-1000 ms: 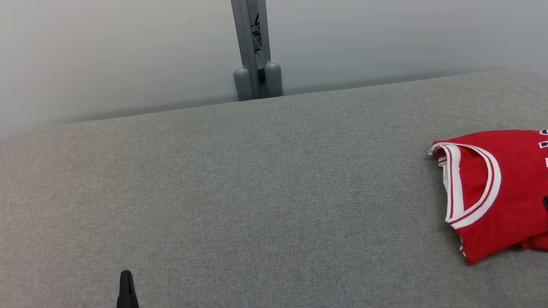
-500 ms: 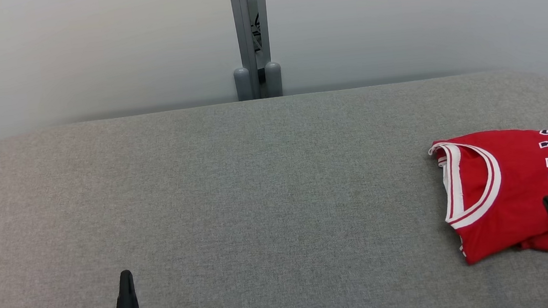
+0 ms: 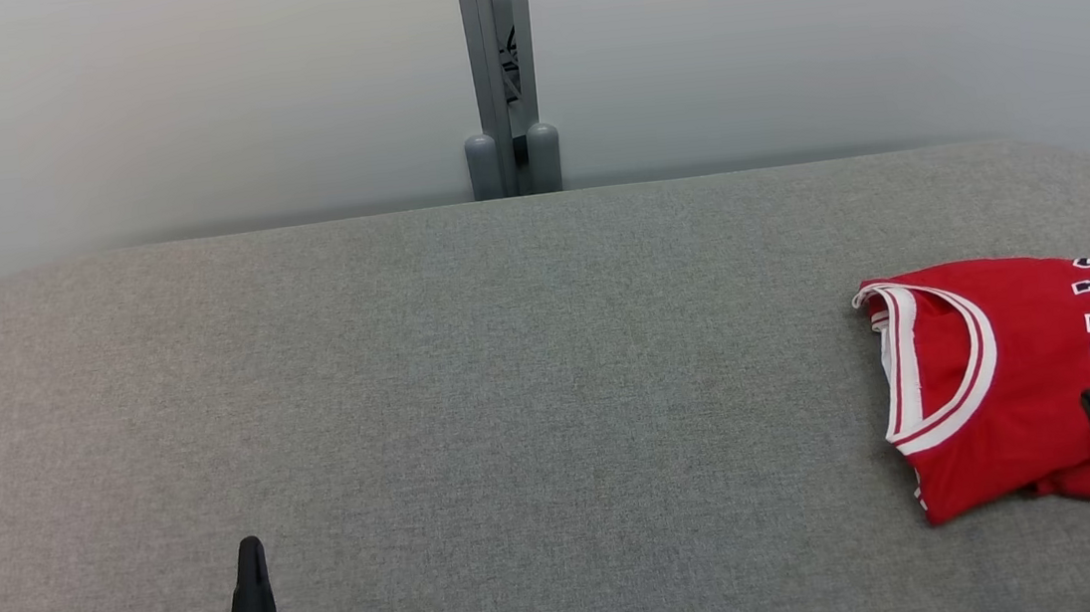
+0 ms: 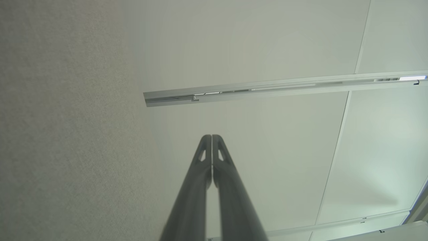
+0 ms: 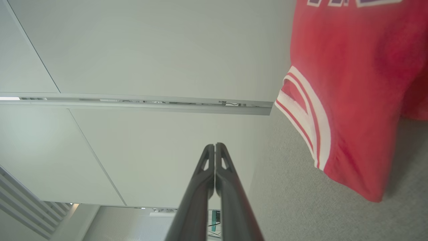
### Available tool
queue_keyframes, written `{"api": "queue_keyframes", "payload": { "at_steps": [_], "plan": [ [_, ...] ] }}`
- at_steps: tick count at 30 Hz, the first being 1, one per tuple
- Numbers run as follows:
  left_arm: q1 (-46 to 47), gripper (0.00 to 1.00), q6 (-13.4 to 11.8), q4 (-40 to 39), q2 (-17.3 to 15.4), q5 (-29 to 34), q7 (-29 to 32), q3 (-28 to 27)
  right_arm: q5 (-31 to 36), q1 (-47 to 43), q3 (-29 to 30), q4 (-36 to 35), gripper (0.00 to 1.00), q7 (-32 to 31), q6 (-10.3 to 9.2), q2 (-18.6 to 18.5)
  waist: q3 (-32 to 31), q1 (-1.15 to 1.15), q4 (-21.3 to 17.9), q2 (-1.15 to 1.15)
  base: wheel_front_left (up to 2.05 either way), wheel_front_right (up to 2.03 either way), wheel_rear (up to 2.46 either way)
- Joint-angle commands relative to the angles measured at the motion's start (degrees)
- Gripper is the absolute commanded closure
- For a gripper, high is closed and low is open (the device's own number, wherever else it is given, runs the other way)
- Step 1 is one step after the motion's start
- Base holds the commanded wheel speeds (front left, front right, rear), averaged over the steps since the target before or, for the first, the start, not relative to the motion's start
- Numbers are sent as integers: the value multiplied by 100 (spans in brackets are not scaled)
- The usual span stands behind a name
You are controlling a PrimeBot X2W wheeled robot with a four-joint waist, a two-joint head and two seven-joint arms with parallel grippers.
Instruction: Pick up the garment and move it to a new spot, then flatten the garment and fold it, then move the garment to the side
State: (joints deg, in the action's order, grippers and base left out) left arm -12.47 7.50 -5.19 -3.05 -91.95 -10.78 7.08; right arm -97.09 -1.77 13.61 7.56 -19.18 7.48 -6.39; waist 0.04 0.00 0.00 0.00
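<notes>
The red basketball jersey [image 3: 1011, 371] lay folded at the right end of the worktop [image 3: 514, 399]; the last step seemed nearly done.

Its white-trimmed neck opening was turned toward the middle of the grey fabric surface. The left pincer [image 3: 249, 546] hovered over bare worktop, well apart from the jersey, fingers pressed together and holding nothing. The right pincer [image 3: 1086, 397] was near the jersey's front edge, also fully closed, with no cloth between its fingers. To my judgement the garment was already moved to the side, so the next move called only for drawing the arms away without dragging the cloth.
</notes>
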Motion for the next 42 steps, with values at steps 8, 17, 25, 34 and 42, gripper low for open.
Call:
{"api": "queue_keyframes", "payload": {
  "at_steps": [8,17,25,34,42],
  "plan": [
    [-33,100,24,-27,-13,2,8,-28,41,31,34,0,100,-51,2,-2,0,0,0,0,0,0,0],
    [-33,100,24,-27,-12,3,11,-30,64,38,52,1,100,-71,2,14,0,0,0,0,0,0,0],
    [-33,100,24,-27,-10,5,13,-31,84,45,75,5,100,-86,2,30,0,0,0,0,0,0,0],
    [-34,100,24,-27,-9,6,16,-32,91,52,97,7,100,-105,2,46,0,0,0,0,0,0,0],
    [-34,100,24,-27,-7,6,10,-33,110,59,118,9,100,-120,2,60,0,0,0,0,0,0,0]
  ]
}}
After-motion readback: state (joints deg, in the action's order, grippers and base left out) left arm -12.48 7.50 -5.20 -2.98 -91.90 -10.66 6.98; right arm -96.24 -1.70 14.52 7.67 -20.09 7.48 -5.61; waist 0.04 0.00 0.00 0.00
